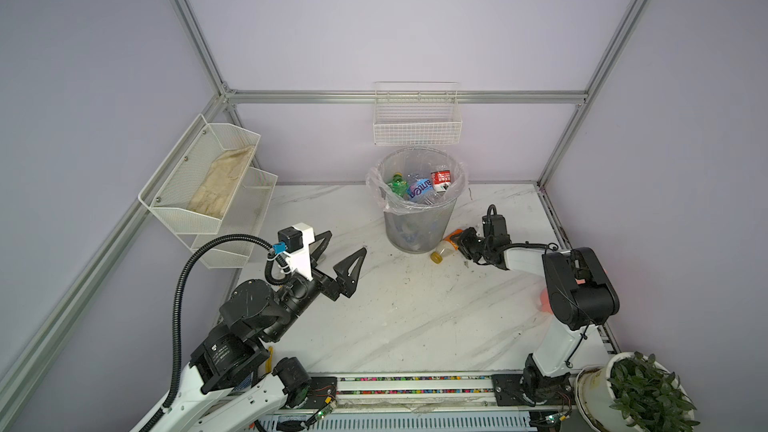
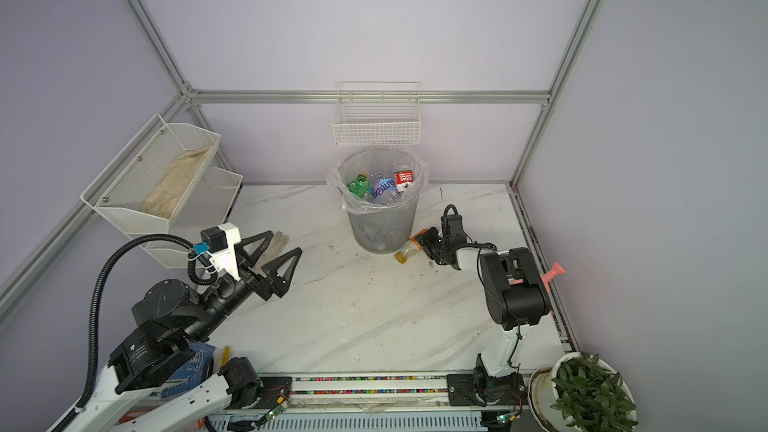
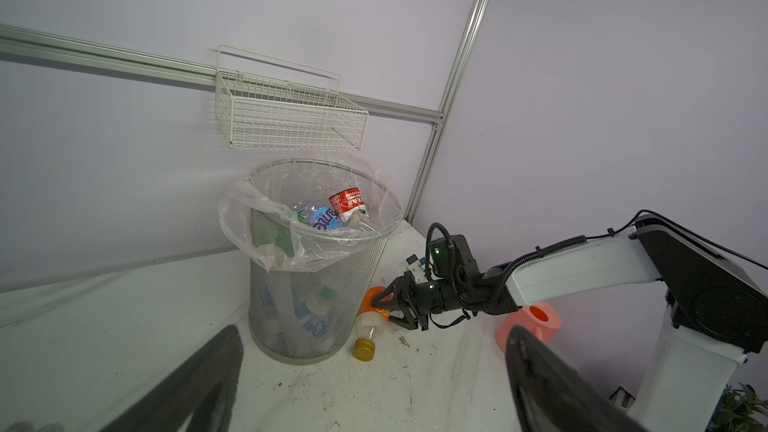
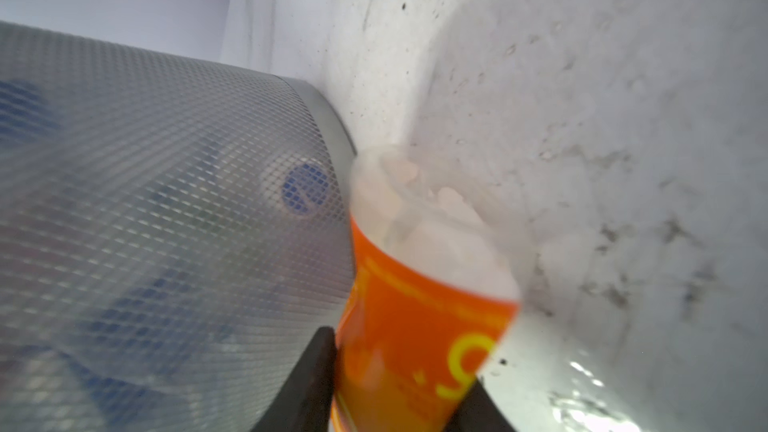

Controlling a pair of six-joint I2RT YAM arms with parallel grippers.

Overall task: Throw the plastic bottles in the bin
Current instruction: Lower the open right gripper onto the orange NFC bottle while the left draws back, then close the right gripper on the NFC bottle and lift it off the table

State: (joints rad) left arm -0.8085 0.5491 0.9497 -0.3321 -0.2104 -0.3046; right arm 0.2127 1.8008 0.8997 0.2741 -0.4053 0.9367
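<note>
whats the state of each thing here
bin, upright, bottles piled near its rim
orange-label bottle, lying on table beside bin
right end effector, closed on orange-label bottle
left end effector, open, empty
wall basket, empty
mesh shelf, cloth in upper tier

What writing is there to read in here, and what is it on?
Blue-label bottle in the bin: big white letters, upside down, not legible.
Red-label bottle: white print, too small.
Orange-label bottle: perhaps a yellow "S", blurred.
Nothing else readable.
</note>
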